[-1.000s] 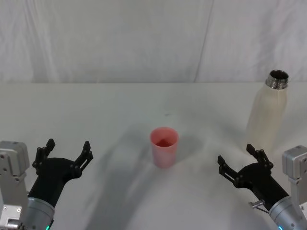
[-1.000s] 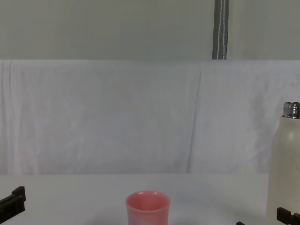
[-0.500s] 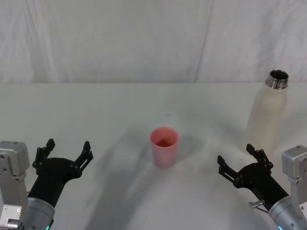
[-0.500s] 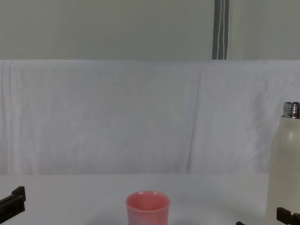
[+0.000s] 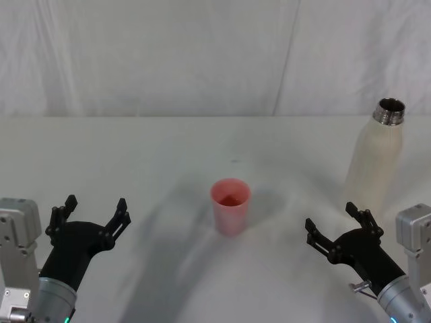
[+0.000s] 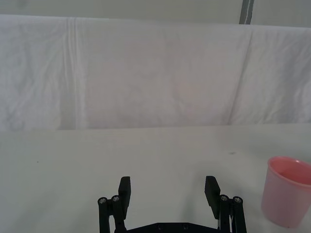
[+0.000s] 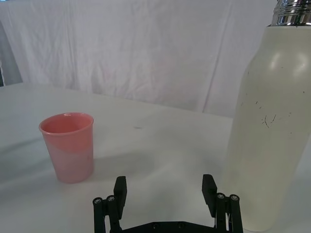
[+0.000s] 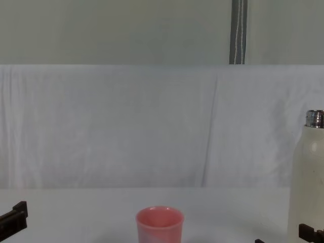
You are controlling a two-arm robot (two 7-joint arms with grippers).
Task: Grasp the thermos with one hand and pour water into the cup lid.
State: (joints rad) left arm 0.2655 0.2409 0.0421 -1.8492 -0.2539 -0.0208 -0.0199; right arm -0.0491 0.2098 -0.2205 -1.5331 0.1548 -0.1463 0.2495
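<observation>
Pink cup lid [image 5: 231,205] mid-table, thermos [image 5: 376,161] upright near rt edge, apart.

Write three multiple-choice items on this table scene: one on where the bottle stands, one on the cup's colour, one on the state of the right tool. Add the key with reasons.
1. The bottle stands
A. on the robot's right, upright
B. on the robot's left, lying down
C. inside the cup

2. The cup is
A. blue
B. pink
C. black

3. The right tool is
A. shut on the bottle
B. shut on the cup
C. open, holding nothing

Key:
1 A: the bottle stands upright at the right of the table.
2 B: the cup has pink walls.
3 C: the right tool has spread fingers, short of the bottle.
</observation>
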